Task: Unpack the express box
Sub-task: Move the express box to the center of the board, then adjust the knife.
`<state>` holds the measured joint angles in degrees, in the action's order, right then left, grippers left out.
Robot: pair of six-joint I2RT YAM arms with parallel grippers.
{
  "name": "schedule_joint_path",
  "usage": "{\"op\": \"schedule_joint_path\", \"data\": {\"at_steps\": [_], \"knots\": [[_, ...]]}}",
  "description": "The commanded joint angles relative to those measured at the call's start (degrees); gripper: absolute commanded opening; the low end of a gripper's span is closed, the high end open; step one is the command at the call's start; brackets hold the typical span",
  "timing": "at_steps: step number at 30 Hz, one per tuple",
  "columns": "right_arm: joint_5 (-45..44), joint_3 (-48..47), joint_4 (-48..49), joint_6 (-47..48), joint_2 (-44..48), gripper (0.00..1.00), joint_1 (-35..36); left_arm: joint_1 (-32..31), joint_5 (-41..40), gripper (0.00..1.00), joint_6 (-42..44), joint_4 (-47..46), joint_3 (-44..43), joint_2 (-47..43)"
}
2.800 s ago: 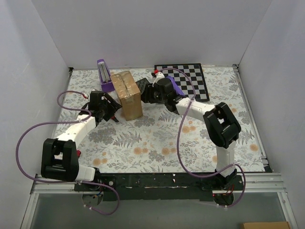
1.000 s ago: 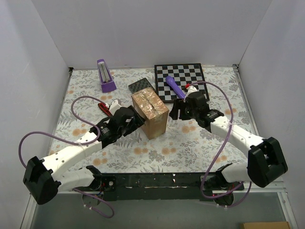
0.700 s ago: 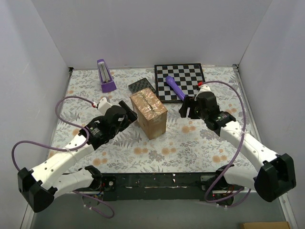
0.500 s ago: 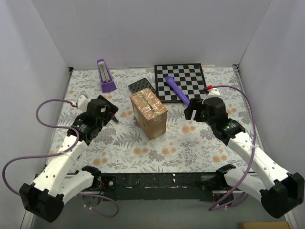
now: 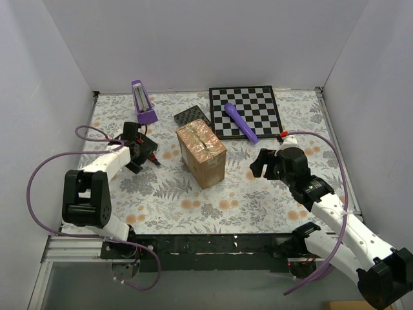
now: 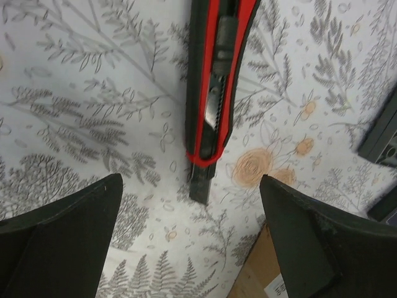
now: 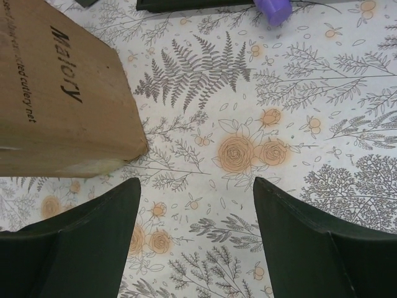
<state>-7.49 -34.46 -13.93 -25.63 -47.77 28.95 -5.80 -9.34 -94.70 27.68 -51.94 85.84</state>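
Arms drawn back from box (image 5: 202, 155); left gripper (image 6: 189, 205), jaws apart, over red knife (image 6: 214, 81) by desk's (image 5: 258, 200) left edge; right gripper (image 7: 195, 230) spread too. Straddle handle squarely.

Place: robotics lab cell
Evidence: flower-patterned table (image 5: 193, 206) enclosed by plain white walls (image 5: 193, 45); white-and-black robot arms (image 5: 335, 213) bolted on
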Motion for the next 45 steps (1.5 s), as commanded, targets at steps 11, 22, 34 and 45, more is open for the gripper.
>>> {"op": "schedule_joint_path", "data": {"at_steps": [11,22,34,45], "knots": [[2.91,1.23,3.56,0.14,3.30,0.80,0.32,5.71,1.52,0.83,4.87,-5.62,-10.89,15.05],[3.27,0.80,3.65,-0.30,2.42,0.80,0.32,7.39,-5.06,0.84,5.04,5.70,-22.22,22.96],[3.88,0.09,3.03,-0.74,2.68,0.80,0.23,6.59,-12.81,0.82,7.33,17.58,-32.25,29.82],[3.18,0.53,2.77,-0.39,3.47,0.80,0.32,4.40,-5.78,0.33,10.41,13.37,-27.61,26.75]]}}
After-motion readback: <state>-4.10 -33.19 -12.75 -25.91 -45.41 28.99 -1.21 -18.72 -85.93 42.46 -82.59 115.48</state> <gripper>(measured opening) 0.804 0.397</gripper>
